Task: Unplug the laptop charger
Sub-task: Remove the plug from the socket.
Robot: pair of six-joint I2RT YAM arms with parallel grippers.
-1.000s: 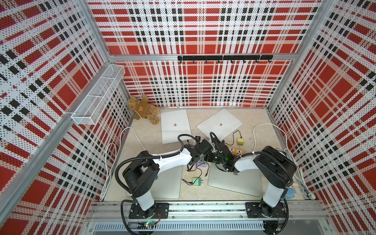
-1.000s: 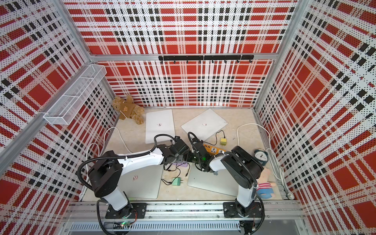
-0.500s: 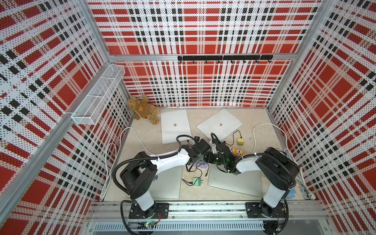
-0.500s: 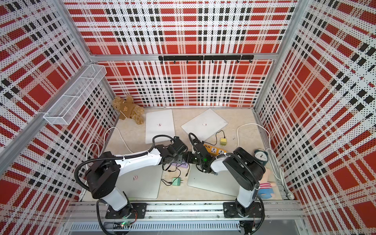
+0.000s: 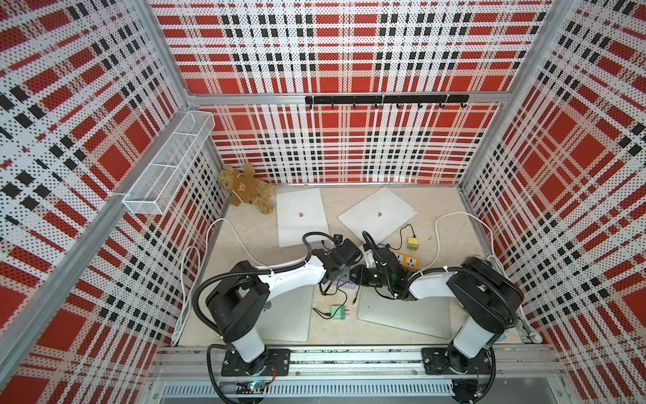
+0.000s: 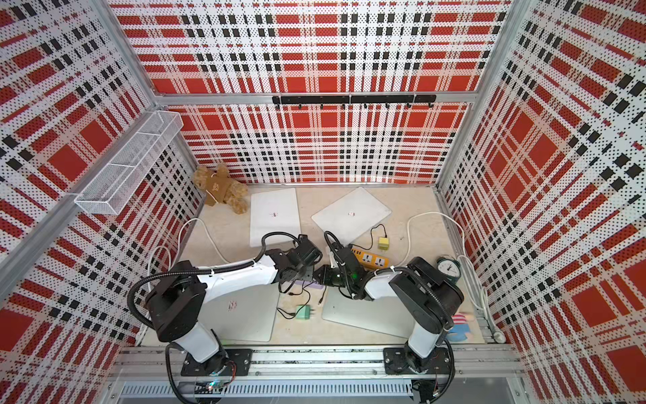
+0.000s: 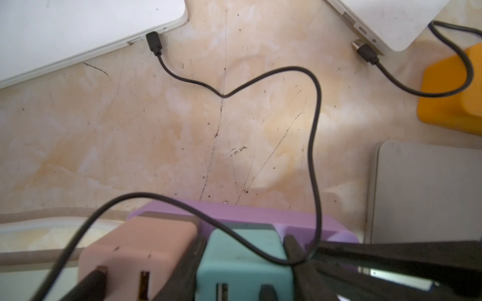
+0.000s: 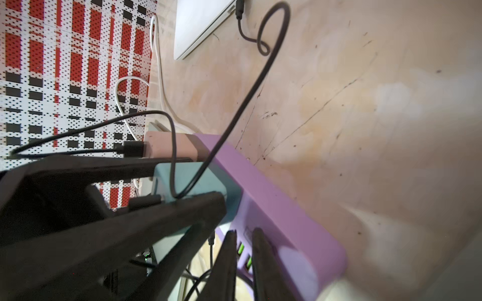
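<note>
A teal laptop charger (image 7: pixel 242 263) sits plugged into a purple power strip (image 7: pixel 234 213), next to a pink charger (image 7: pixel 135 250). My left gripper (image 7: pixel 242 250) is shut on the teal charger, one finger on each side. The charger's black cable (image 7: pixel 317 130) runs to a plug (image 7: pixel 154 43) at the edge of a white laptop (image 7: pixel 78 31). My right gripper (image 8: pixel 243 239) is shut with nothing between its fingers, its tips resting on the strip's end (image 8: pixel 287 234). In both top views the grippers (image 5: pixel 337 276) (image 6: pixel 325 274) meet over the strip at mid table.
A green charger (image 5: pixel 337 311) lies loose near the front. An orange power strip (image 5: pixel 407 260) and a yellow charger (image 5: pixel 413 243) lie to the right. Two white laptops (image 5: pixel 377 213) are at the back, two silver ones (image 5: pixel 402 314) at the front. A teddy bear (image 5: pixel 246 189) sits back left.
The left arm's elbow has shifted slightly to the left. Both grippers stay at the purple strip, and the left grip on the teal charger is unchanged.
</note>
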